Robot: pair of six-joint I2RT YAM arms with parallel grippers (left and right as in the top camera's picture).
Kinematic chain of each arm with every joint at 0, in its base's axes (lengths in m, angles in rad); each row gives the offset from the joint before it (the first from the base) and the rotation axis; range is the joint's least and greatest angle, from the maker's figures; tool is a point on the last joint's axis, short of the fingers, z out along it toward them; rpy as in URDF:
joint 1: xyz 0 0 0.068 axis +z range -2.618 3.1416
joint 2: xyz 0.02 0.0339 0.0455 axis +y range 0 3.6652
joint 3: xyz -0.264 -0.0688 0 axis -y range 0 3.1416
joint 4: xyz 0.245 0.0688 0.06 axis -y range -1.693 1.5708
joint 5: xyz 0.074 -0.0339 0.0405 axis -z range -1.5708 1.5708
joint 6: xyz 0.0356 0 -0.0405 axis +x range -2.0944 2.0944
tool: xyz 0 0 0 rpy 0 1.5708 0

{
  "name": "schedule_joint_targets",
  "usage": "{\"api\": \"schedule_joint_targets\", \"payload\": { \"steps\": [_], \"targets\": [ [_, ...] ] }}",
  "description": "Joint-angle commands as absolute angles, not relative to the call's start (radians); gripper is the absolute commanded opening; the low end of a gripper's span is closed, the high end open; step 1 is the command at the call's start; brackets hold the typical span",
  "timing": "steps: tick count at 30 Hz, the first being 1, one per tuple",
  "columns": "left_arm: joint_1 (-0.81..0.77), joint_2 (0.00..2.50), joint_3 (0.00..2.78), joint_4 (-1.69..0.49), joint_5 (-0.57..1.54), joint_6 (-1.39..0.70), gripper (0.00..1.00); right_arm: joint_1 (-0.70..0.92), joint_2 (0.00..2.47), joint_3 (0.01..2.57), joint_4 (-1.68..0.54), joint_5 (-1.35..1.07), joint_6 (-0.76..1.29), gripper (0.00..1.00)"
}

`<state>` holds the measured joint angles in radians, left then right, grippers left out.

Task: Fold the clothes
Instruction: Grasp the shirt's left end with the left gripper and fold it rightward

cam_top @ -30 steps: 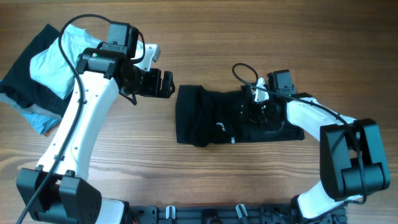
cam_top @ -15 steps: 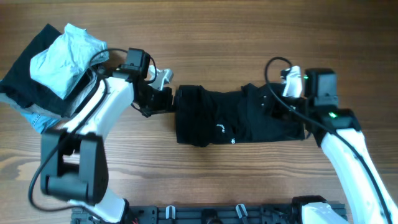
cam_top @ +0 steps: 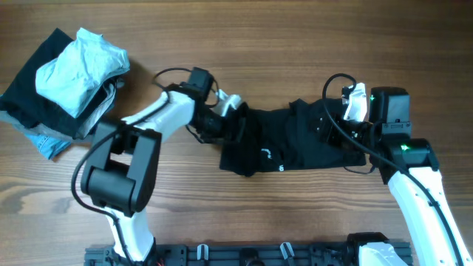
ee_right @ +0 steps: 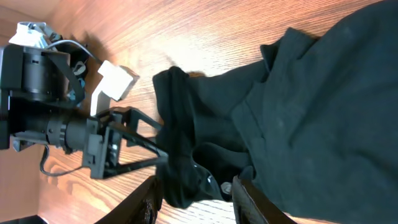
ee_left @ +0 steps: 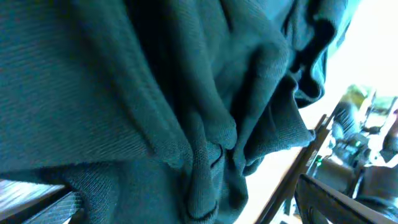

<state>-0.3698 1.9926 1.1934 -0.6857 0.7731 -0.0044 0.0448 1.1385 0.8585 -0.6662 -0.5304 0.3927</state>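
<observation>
The black T-shirt (cam_top: 284,144) lies bunched in a band across the middle of the table, with a tiny white print (cam_top: 264,154) facing up. My left gripper (cam_top: 235,123) is pushed into the shirt's left end. In the left wrist view folds of its fabric (ee_left: 186,112) fill the frame between the wide-spread fingers (ee_left: 326,198), so it is open. My right gripper (cam_top: 332,125) hangs over the shirt's right part. Its fingers (ee_right: 247,199) stand apart above a dark fold (ee_right: 186,168), gripping nothing. The left gripper (ee_right: 163,142) shows in the right wrist view too.
At the table's far left corner a pale mint garment (cam_top: 80,68) sits on dark and denim-like pieces (cam_top: 33,111). Bare wooden table (cam_top: 295,44) surrounds the shirt. A black rack (cam_top: 244,255) runs along the front edge.
My left gripper has slid right into the shirt's left end, nudging that edge to the right. My right gripper has drawn back to the right and its fingers have spread apart.
</observation>
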Motion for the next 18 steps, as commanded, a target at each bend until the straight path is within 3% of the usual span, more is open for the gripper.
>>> {"api": "schedule_joint_targets", "payload": {
  "steps": [1, 7, 13, 16, 18],
  "targets": [
    [-0.441, 2.075, 1.161, -0.679, 0.646, 0.014, 1.00, 0.041, 1.130, 0.874, -0.668, -0.516, 0.396, 0.41],
    [-0.474, 2.078, 1.161, -0.633, 0.625, -0.102, 0.99, 0.041, 1.130, 0.874, -0.667, -0.515, 0.396, 0.40],
    [-0.474, 2.078, 1.160, -0.618, 0.538, -0.413, 1.00, 0.041, 1.130, 0.874, -0.667, -0.512, 0.397, 0.41],
    [-0.475, 2.081, 1.160, -0.611, 0.539, -0.435, 1.00, 0.041, 1.130, 0.874, -0.667, -0.512, 0.397, 0.40],
    [-0.476, 2.094, 1.159, -0.601, 0.530, -0.435, 0.92, 0.041, 1.130, 0.874, -0.667, -0.512, 0.397, 0.40]
  ]
}}
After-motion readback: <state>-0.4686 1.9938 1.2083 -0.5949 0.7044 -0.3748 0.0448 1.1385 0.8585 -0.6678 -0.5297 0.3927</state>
